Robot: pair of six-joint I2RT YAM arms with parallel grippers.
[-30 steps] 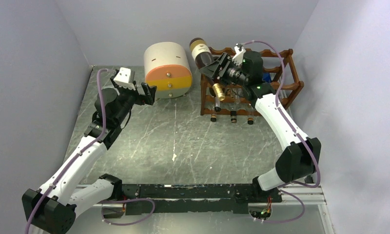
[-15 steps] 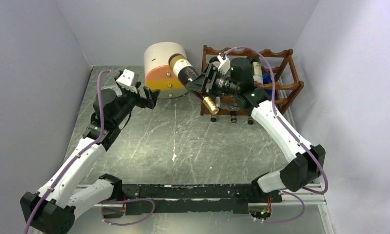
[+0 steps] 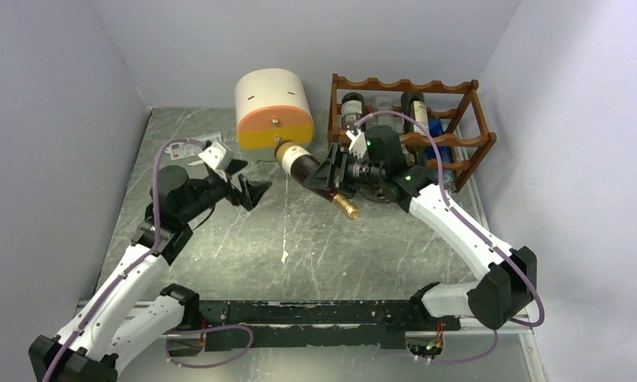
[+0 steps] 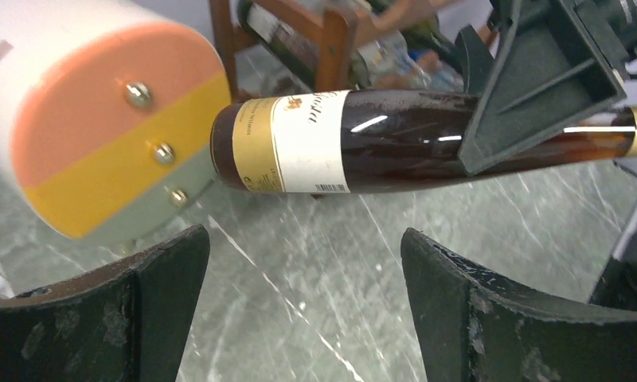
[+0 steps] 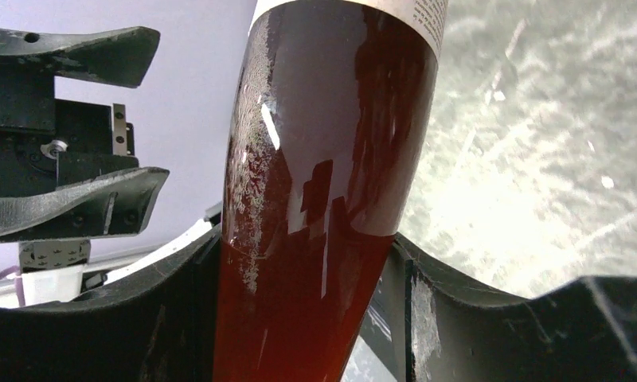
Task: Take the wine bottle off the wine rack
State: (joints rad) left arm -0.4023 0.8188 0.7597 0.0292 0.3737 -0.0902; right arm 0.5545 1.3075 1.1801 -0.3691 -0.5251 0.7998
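Right claw [image 3: 330, 175] clamps the wine bottle [image 3: 296, 159]; wine rack [image 3: 455, 141] behind it, drawer unit [image 3: 271, 99] beyond the bottle's base, left claw [image 3: 250, 182] gaping opposite.

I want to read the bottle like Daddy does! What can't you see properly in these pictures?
- Label words on the wine bottle: too small in the top view, blurry in the left wrist view, cut off at the right wrist view's top edge.
- Bottle's gold top: cut off by the left wrist view's right edge and the right wrist view's bottom edge.
- Lower shelves of the wine rack: behind the right arm, top view.
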